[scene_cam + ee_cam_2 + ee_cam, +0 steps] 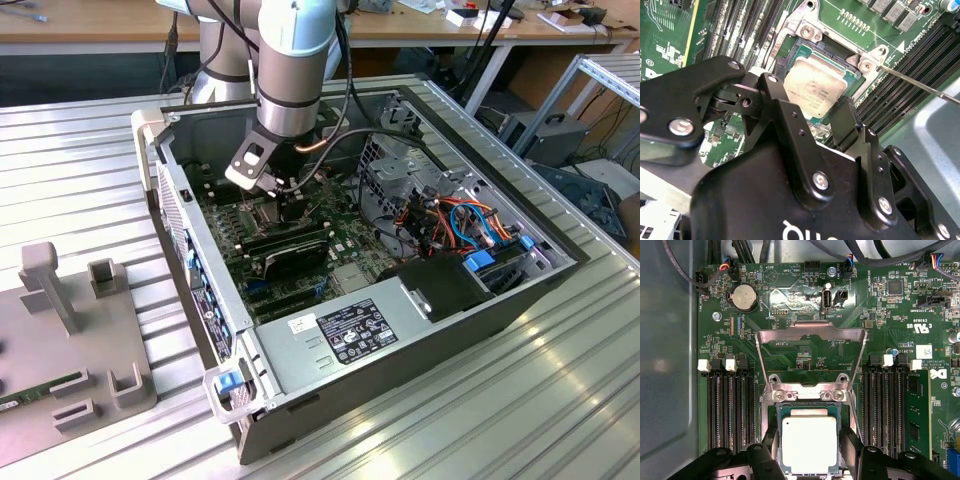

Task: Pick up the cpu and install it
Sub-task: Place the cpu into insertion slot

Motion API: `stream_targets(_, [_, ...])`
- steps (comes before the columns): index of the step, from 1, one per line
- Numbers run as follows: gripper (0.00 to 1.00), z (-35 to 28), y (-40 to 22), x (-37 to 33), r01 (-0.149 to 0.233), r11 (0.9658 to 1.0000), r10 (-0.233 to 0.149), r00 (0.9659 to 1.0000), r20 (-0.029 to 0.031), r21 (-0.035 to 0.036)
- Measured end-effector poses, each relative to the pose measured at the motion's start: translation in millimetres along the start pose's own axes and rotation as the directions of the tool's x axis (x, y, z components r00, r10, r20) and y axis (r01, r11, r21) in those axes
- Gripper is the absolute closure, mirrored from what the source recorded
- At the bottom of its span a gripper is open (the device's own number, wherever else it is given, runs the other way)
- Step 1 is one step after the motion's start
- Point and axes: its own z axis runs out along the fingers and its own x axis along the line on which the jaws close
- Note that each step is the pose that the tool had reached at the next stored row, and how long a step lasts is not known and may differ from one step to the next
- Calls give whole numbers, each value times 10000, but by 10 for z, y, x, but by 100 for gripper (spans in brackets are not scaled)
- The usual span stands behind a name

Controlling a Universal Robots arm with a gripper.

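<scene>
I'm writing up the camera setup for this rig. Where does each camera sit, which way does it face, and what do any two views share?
Exterior view: off the arm, raised above the table, looking down into the open computer case; the arm and gripper show.
First wrist view: on the arm, facing straight down at the motherboard; the gripper shows.
Second wrist view: behind the gripper, looking slantwise along it.
Shared: both wrist views show the gripper straddling the cpu.
</scene>
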Motion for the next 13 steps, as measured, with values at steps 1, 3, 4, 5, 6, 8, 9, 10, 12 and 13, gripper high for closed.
stream_targets(1, [38, -8, 0, 0, 0, 10000, 0, 10000, 0, 0])
stream_targets(3, [38, -47, 3, 0, 0, 10000, 0, 10000, 0, 0])
stream_targets(4, [38, -67, 4, 1, 0, 10000, 0, 10000, -1, -1])
stream_targets(5, [38, -80, 5, 1, -1, 10000, 1, 10000, -1, -1])
stream_targets(6, [38, -93, 6, 1, 0, 10000, 0, 10000, -1, -1])
stream_targets(8, [38, -132, 8, 1, -5, 10000, 5, 10000, 0, 0])
stream_targets(9, [38, -137, 9, 1, -6, 10000, 6, 10000, -2, -2])
stream_targets(10, [38, -137, 9, 1, -6, 10000, 6, 10000, -2, -2])
stream_targets(12, [38, -138, 9, 1, -6, 10000, 6, 10000, -2, -1])
stream_targets(13, [39, -138, 9, 1, -6, 10000, 6, 10000, -1, -1])
